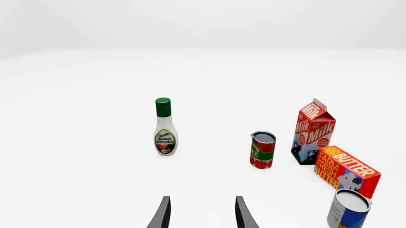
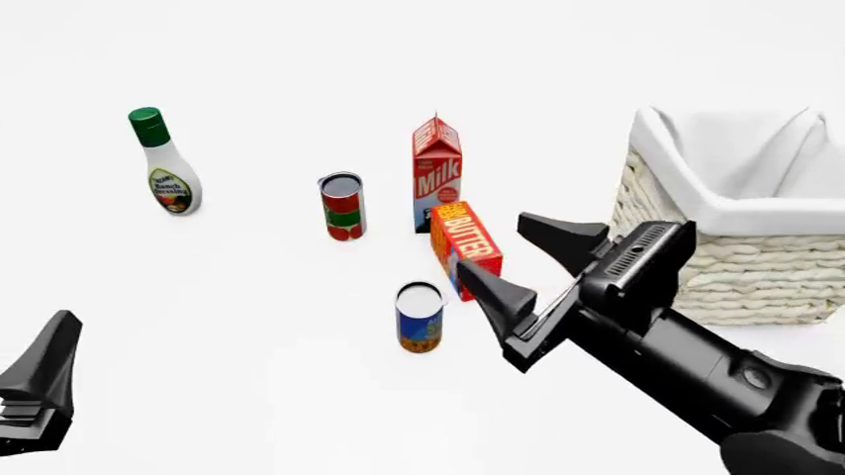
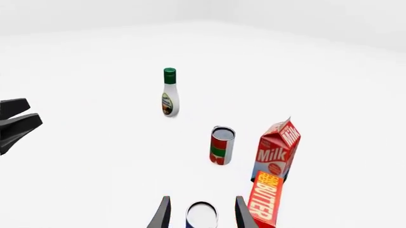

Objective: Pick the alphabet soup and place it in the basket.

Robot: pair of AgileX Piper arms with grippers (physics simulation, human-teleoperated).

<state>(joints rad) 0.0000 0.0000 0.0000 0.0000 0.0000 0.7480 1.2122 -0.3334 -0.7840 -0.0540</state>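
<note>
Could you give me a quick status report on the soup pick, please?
Right gripper open, empty, near alphabet soup. Left gripper open, idle. Soup upright on table, outside basket. Butter box close behind.

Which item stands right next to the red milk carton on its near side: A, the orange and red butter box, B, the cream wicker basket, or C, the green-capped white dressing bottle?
A: in the front view the orange and red butter box sits just in front of the red milk carton, nearer than anything else.
</note>
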